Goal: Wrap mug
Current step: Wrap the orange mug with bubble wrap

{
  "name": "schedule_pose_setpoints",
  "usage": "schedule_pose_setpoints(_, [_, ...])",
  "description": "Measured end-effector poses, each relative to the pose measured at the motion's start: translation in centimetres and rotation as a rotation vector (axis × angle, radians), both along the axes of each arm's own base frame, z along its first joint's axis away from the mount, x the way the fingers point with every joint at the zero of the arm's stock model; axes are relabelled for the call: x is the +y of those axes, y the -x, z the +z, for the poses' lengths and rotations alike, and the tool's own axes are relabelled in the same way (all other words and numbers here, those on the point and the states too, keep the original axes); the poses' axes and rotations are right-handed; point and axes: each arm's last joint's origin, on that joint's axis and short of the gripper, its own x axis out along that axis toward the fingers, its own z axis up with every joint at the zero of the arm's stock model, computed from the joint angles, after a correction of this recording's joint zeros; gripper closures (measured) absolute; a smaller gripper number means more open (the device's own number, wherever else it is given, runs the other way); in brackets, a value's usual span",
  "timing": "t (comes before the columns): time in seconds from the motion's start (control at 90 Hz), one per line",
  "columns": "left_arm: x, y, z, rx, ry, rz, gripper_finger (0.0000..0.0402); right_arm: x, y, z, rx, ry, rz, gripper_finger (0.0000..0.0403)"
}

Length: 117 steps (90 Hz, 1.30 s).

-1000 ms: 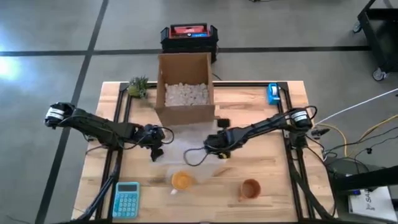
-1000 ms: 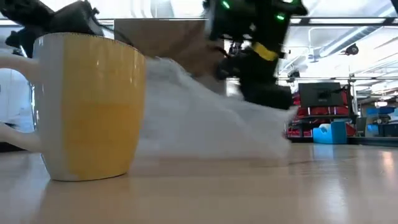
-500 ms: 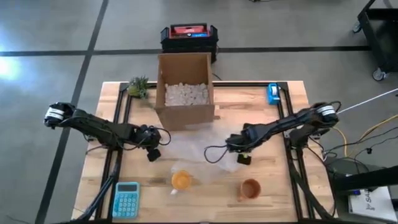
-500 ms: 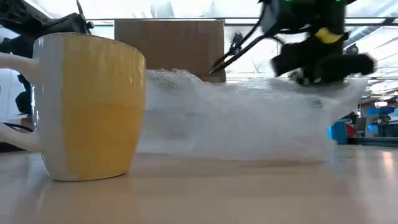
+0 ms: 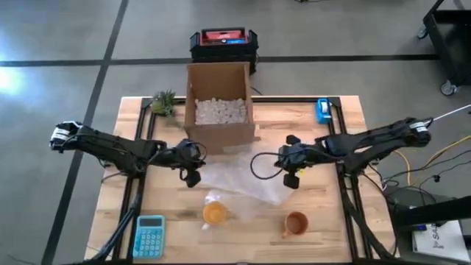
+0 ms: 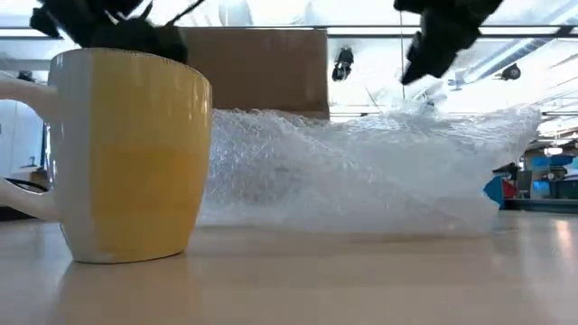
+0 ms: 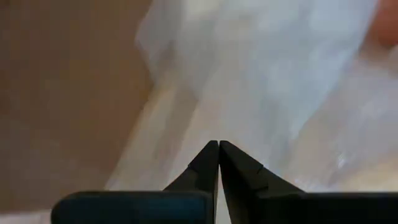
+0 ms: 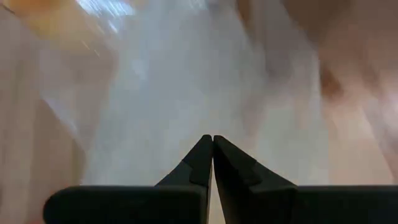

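A clear bubble wrap sheet point(image 5: 243, 180) lies spread on the wooden table in front of the cardboard box; in the low view the sheet point(image 6: 361, 171) billows up off the tabletop. A yellow mug point(image 5: 214, 213) stands upright on its base at the sheet's near edge, close to the low camera point(image 6: 126, 153). My left gripper point(image 5: 193, 177) is shut at the sheet's left end. My right gripper point(image 5: 289, 179) is shut at its right end. Neither gripper touches the mug. My left gripper has nothing between its two shut fingertips, coming from the table's left. The sheet spreads below the tips, its middle on the table. My right gripper has nothing between its shut fingertips, coming from the table's right. The sheet's right end lies on the table point(image 6: 506, 126), below the gripper.
An open cardboard box point(image 5: 218, 107) with white filler stands behind the sheet. A brown mug point(image 5: 295, 223) stands near the front right, a blue calculator point(image 5: 149, 235) at the front left. A small plant point(image 5: 163, 103) and a blue tape dispenser point(image 5: 323, 110) sit at the far corners.
My right gripper has gone toward the table's right edge with the sheet's right end. The sheet, bunched up between the grippers a second ago, is now spread wide. My left gripper has shifted slightly right. The yellow mug has stayed put.
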Motion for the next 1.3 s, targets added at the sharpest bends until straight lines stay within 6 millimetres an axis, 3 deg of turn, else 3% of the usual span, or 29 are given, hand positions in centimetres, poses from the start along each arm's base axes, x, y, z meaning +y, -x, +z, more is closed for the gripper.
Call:
schedule_pose_setpoints(0.1, [-0.2, -1.2, 0.2, -0.07, 0.01, -0.022, 0.0402, -0.1, -0.9, -1.5, -0.064, 0.077, -0.002, 0.0403])
schedule_pose_setpoints(0.211, [-0.7, -2.2, -1.4, -0.035, 0.101, -0.143, 0.0402, -0.3, -1.9, -3.5, -0.022, 0.183, -0.043, 0.0403])
schedule_pose_setpoints(0.367, [-1.7, -2.8, -4.4, 0.125, 0.239, -0.23, 0.0402, -0.4, -2.9, -5.2, 0.037, 0.26, -0.061, 0.0403])
schedule_pose_setpoints(0.544, [-2.4, -2.7, -6.4, 0.249, 0.289, -0.249, 0.0402, -0.5, -3.2, -6.3, 0.099, 0.279, -0.051, 0.0403])
schedule_pose_setpoints(0.678, [-2.5, -2.1, -7.3, 0.361, 0.299, -0.244, 0.0402, -1.0, -2.3, -7.1, 0.23, 0.327, -0.085, 0.0403])
schedule_pose_setpoints(0.878, [-2.3, -1.1, -8.6, 0.432, 0.27, -0.21, 0.0402, -2.0, 0.9, -7.9, 0.517, 0.419, -0.257, 0.0403])
schedule_pose_setpoints(1.089, [-2.1, -0.3, -9.4, 0.444, 0.285, -0.186, 0.0402, -2.4, 4.1, -7.5, 0.796, 0.457, -0.317, 0.0403])
schedule_pose_setpoints(1.189, [-2.1, -0.1, -9.1, 0.44, 0.285, -0.186, 0.0402, -2.4, 4.5, -6.1, 0.795, 0.454, -0.319, 0.0403])
schedule_pose_setpoints(1.3, [-2.0, 0.2, -8.5, 0.431, 0.282, -0.183, 0.0402, -2.3, 3.8, -3.2, 0.716, 0.4, -0.317, 0.0403])
